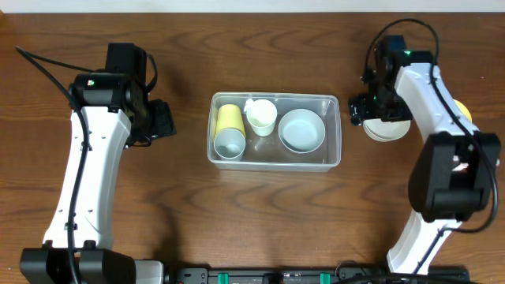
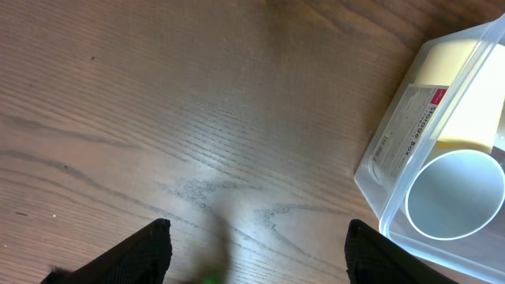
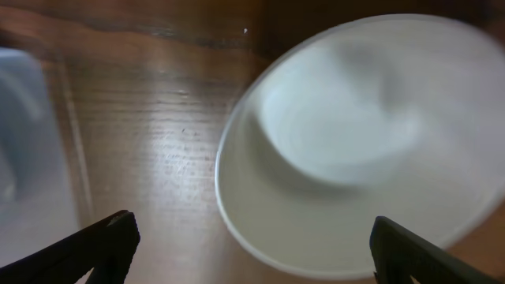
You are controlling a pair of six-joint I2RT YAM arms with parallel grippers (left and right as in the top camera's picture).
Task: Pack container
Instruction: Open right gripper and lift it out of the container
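Note:
The clear plastic container (image 1: pixel 331 154) sits mid-table and holds a yellow cup (image 1: pixel 230 117), a pale blue cup (image 1: pixel 230 143), a white cup (image 1: pixel 261 117) and a pale blue bowl (image 1: pixel 302 130). Its left end shows in the left wrist view (image 2: pixel 398 150). My left gripper (image 1: pixel 163 120) is open and empty over bare wood left of the container (image 2: pixel 256 241). My right gripper (image 1: pixel 363 106) is open just right of the container, above a white bowl (image 1: pixel 387 130), which fills the blurred right wrist view (image 3: pixel 355 158); the fingers (image 3: pixel 252 241) straddle its near rim.
A yellow object (image 1: pixel 464 110) lies partly hidden behind the right arm. Bare wooden table surrounds the container. The container's right wall shows faintly at the left edge of the right wrist view (image 3: pixel 24 150).

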